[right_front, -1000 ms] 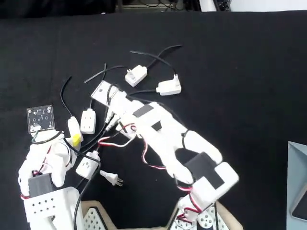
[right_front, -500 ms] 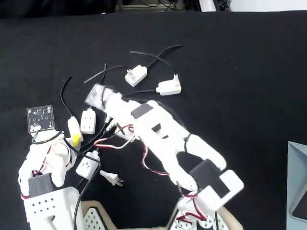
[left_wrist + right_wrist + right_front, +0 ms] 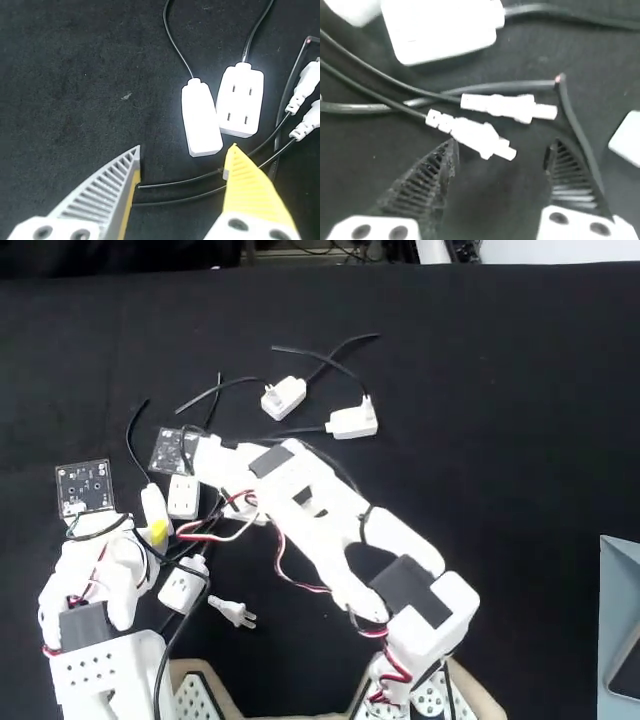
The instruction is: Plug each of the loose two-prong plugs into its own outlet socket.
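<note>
Black cloth table (image 3: 520, 390); grey object (image 3: 622, 620) at its edge.

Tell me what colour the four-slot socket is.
White. The socket shows best in the left wrist view.

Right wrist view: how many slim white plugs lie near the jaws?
2. The nearer plug lies just ahead of the open jaws; the farther plug lies alongside, just beyond it. Others may be hidden.
</note>
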Action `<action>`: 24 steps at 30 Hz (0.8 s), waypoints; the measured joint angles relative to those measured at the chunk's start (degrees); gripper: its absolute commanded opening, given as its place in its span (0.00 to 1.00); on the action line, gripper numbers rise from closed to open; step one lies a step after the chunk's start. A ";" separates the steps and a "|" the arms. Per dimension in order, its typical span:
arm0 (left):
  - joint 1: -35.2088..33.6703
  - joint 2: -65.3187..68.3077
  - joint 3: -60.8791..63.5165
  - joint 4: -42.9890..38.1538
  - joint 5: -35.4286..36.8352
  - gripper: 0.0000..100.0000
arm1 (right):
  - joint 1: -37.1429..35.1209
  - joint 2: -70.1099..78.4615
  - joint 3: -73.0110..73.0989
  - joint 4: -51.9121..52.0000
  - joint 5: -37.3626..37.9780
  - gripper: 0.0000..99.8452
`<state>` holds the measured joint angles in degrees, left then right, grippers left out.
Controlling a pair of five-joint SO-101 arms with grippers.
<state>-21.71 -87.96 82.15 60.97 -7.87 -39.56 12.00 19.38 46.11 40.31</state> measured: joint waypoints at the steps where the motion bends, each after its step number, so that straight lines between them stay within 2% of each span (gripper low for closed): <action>1: 0.00 0.00 0.00 0.00 0.00 0.27 | -0.26 0.00 -0.26 0.00 0.53 0.24; 10: 0.00 0.00 0.00 0.00 0.00 0.27 | -0.97 6.07 -1.67 -0.09 1.23 0.23; 17: 0.00 0.00 0.62 0.00 0.00 0.27 | -0.97 9.14 -4.92 0.00 1.23 0.06; 20: 0.00 0.00 0.79 0.00 0.00 0.27 | -0.97 9.32 -5.27 0.00 1.23 0.01; 24: 0.00 0.00 0.79 0.00 0.00 0.27 | -0.44 9.23 -5.27 0.00 1.23 0.01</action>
<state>-21.71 -87.96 82.95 60.97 -7.87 -40.00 21.23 14.11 46.11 41.54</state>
